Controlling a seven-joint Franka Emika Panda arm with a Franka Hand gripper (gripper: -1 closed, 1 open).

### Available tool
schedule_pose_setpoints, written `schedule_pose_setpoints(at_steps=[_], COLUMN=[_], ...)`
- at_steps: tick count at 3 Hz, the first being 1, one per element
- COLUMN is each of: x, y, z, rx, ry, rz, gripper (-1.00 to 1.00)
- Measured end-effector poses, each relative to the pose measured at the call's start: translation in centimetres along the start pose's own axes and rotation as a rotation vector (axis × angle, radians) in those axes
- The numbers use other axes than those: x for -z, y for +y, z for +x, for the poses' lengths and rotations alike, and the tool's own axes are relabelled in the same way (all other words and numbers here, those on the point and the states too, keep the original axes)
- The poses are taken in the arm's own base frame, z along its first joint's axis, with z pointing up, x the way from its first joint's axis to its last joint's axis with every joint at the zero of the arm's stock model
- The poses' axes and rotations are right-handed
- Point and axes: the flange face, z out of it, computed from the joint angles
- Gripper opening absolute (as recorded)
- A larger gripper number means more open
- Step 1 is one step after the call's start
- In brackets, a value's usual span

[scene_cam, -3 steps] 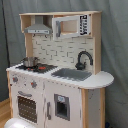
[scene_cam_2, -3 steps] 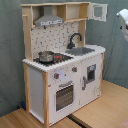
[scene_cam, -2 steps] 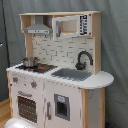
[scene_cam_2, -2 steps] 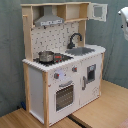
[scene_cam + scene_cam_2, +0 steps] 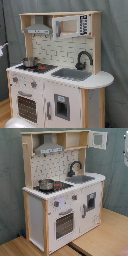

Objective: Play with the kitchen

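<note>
Kitchen (image 5: 57,75): fills frame centre in both exterior views (image 5: 62,193), upright, microwave door open; no shift over the last second.
Sink (image 5: 71,74): centre right, bare, faucet (image 5: 83,59) behind it.
Pot (image 5: 46,184): on stove, left of centre, unmoved.
Arm: only pale parts at frame edges, left middle (image 5: 2,49), bottom left and upper right (image 5: 125,150).
Gripper: spread or pressed together, cannot tell.
Meaning: play apparently not begun; nothing touched.
</note>
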Motion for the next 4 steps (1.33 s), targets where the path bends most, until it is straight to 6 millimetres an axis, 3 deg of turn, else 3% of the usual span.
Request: schedule_pose_setpoints(at_steps=[1, 2, 3, 4], x=[-3.5, -4.0, -4.4, -7.1], y=[1.2, 1.3, 1.5, 1.8], z=[-0.4, -0.5, -0.6, -0.9], rx=[-0.109, -0.122, -0.134, -0.194], ry=[-0.084, -0.095, -0.105, -0.16], rz=[-0.019, -0.023, -0.026, -0.034], gripper=[1.0, 1.0, -1.0, -1.0])
